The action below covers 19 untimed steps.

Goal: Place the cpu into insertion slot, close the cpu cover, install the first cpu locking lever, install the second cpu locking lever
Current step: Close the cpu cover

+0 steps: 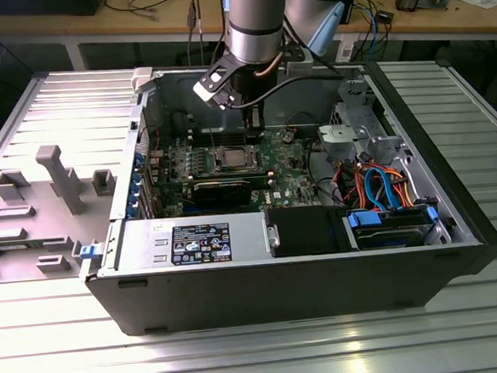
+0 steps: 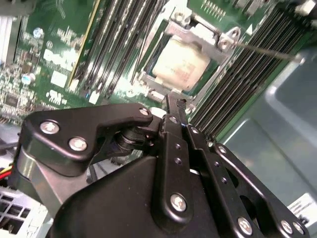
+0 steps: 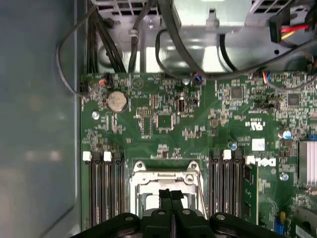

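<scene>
- The open computer case (image 1: 322, 267) lies on the ribbed metal table (image 1: 243, 357).
- The arm (image 1: 254, 24) reaches in over the green motherboard (image 3: 198, 119).
- The jaws are pressed together, gripping nothing, just above the insertion slot (image 2: 148, 75).
- The cpu (image 2: 181, 64) sits in it, framed by the cpu cover (image 2: 198, 34).

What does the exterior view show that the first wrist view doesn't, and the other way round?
The exterior view adds the arm, the whole case, its power supply, blue cables and a grey fixture beside it. The first wrist view adds board detail: a coin battery and white slot clips. Both share the green board, the cover and the shut tool by it.
</scene>
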{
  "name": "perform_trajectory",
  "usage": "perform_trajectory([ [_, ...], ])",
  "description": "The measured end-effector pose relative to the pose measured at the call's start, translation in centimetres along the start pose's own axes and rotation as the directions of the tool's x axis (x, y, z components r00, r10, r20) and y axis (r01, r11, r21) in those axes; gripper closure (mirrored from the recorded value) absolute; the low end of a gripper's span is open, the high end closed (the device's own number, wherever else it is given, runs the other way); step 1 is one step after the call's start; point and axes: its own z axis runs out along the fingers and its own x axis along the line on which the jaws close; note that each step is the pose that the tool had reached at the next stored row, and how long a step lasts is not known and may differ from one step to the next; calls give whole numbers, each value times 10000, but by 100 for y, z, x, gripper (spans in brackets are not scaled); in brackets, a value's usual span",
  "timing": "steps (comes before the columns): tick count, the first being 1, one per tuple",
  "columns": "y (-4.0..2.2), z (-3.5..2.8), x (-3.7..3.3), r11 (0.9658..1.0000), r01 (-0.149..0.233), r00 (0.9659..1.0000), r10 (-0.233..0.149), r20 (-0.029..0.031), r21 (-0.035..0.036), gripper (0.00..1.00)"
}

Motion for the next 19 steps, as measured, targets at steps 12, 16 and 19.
perform_trajectory([
  [12,-230,23,-2,10000,-1,10000,1,1,1,89],
  [16,-253,24,-1,10000,0,10000,0,-1,0,89],
  [19,-261,24,-2,10000,0,10000,0,0,1,89],
])
